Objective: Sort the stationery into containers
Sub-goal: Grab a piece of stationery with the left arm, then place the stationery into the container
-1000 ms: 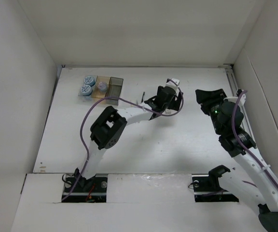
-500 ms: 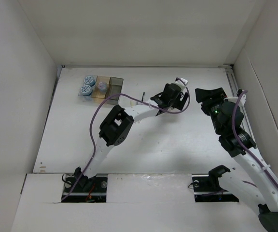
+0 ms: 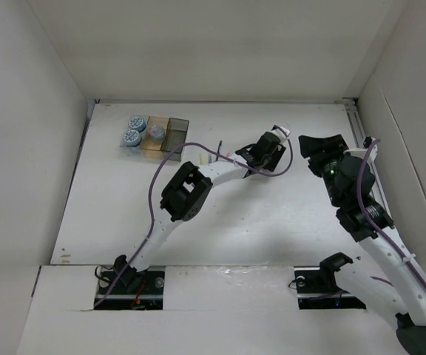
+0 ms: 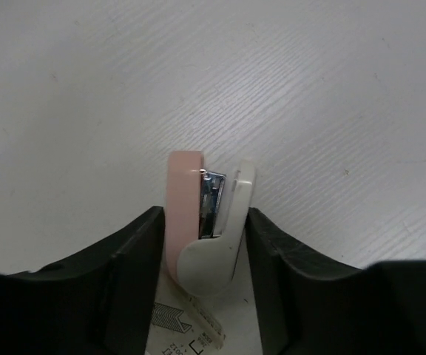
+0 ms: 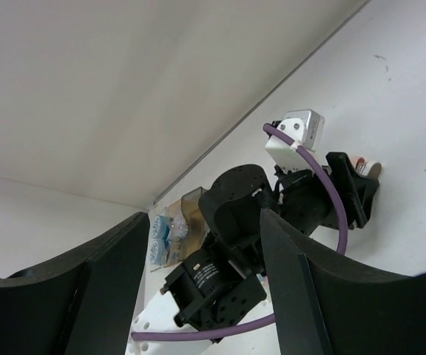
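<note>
On the white tabletop (image 3: 272, 214), a little past its middle, the left gripper (image 4: 204, 216) has its black fingers (image 4: 135, 244) clenched on a small pink-and-white wedge-shaped plastic stapler (image 4: 185, 200). One finger presses the pink half and the other the white half, with a metal strip showing between the halves. The stapler looks light and hard-shelled, but smooth and rounded, so probably slippery. Its halves would likely give if squeezed at the gaping end, so the joined, rounded end, where the fingers sit, seems the stiffer hold. At 3 o'clock of it the right gripper (image 5: 198, 222) hangs with fingers released and nothing between them. Farther off, toward 10 o'clock, stands the row of three translucent plastic trays (image 3: 161, 143), with round blue-and-white patterned tape rolls (image 3: 132, 137) in the clear one.
</note>
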Tool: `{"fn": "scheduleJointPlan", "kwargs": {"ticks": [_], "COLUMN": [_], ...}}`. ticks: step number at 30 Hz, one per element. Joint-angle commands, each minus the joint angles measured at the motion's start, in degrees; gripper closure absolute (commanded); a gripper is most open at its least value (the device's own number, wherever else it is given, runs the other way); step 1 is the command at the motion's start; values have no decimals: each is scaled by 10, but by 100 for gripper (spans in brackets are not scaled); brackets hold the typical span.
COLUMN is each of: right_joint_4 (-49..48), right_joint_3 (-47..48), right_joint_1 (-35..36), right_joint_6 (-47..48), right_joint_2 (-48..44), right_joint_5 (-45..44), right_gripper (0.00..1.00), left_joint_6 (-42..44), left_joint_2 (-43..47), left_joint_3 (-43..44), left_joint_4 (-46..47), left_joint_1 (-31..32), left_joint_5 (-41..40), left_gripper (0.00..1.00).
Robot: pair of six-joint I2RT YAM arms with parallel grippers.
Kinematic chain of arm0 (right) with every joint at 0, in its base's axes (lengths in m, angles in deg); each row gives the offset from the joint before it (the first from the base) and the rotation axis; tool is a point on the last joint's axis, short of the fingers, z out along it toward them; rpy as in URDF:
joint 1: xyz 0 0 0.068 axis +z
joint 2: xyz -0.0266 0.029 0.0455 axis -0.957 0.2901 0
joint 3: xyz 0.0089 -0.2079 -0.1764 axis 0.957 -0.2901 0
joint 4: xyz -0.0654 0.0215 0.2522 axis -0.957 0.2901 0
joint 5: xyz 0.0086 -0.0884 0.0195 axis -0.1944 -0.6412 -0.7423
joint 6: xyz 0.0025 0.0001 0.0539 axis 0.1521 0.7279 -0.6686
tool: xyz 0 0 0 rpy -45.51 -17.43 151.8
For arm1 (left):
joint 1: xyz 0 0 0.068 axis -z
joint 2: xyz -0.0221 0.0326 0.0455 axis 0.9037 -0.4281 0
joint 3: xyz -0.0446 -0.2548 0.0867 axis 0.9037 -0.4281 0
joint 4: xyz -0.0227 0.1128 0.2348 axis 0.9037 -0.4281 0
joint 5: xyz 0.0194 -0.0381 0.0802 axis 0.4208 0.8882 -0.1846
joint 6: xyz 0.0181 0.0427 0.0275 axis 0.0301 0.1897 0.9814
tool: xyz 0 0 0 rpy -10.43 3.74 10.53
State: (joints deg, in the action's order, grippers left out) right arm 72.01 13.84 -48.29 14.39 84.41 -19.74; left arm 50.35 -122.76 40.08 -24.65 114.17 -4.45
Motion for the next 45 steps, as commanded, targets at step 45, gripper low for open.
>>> {"fn": "scheduleJointPlan", "kwargs": {"ticks": [45], "right_joint_4": [-18], "right_joint_3": [-10], "right_joint_1": [6], "right_joint_6": [12], "right_joint_2": [-17], "right_joint_5": [52], "right_gripper": [33], "left_joint_6": [-298], "left_joint_2": [465], "left_joint_3": [-522], "left_joint_4": [141], "left_joint_1": [-352], "left_joint_5": [-171], "left_gripper": [85]}}
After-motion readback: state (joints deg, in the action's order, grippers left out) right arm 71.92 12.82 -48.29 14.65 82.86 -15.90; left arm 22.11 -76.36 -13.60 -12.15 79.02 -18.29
